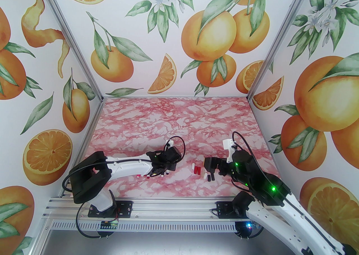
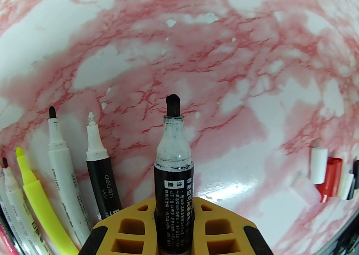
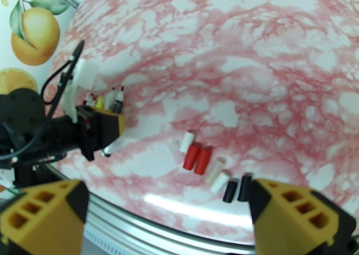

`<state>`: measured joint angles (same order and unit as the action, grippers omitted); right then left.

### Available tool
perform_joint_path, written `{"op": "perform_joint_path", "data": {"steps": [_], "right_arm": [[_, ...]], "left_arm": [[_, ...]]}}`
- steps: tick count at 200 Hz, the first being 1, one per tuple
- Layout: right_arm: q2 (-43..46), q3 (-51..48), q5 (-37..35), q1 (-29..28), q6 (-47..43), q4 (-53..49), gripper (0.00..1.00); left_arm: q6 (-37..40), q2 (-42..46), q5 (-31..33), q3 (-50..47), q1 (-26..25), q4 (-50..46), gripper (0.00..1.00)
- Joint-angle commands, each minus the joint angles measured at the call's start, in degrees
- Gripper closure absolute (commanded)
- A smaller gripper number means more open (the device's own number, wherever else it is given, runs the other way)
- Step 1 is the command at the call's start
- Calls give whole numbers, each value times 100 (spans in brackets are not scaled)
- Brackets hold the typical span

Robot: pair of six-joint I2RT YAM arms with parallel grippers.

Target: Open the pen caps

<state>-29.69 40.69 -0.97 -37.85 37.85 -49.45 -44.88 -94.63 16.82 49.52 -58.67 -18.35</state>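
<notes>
- Gripping the black marker (image 2: pixel 173 175) low on its barrel, the left claw (image 2: pixel 174 214) is closed around it. The bare black nib points away over the desk (image 2: pixel 179 37), and this pen carries no cap.
- The right claw (image 3: pixel 168 220) stands wide open and empty, hanging over the near edge of the desk just beside the loose pen caps (image 3: pixel 197 158).
- The pen caps lie on the desk in a loose row between the two arms: a white one, two red ones side by side, a cream one, another white one and two black ones. Several touch their neighbours.
- The other pens (image 2: pixel 60 169) lie side by side on the desk to the left of the held marker, nibs bare. Among them are a neon yellow one, white-barrelled ones and a black-barrelled one.
- The caps look light, hard and smooth, so they are likely to roll or skid when nudged, but they are not fragile.
- A seated cap probably needs a firm, straight pull. It is best pinched across its round side, with the other claw clamping the barrel close to the cap so the slim pen neither slips nor bends.
- The nibs look soft and inky and are better left untouched.
- The left wrist view gives the marker's printed text, its smudged white collar and the nib, all too small to read from above.
- The right wrist view gives the caps' count and colours and the spread of the right claw's fingers.
- The top view gives how the arms stand, well apart with the caps between them.
</notes>
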Motion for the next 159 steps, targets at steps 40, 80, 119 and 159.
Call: {"op": "perform_joint_path", "data": {"steps": [40,80,119,159], "right_arm": [[1,80,113,-35,32,-115,0],[7,106,89,-37,30,-127,0],[-8,89,87,-38,39,-141,0],[7,63,83,-34,38,-120,0]], "left_arm": [[-100,-299,91,294,-24,-37,78],[-101,-405,76,322,-26,-44,77],[-100,-519,43,383,-21,-46,70],[-91,-456,65,392,-21,-70,70]]}}
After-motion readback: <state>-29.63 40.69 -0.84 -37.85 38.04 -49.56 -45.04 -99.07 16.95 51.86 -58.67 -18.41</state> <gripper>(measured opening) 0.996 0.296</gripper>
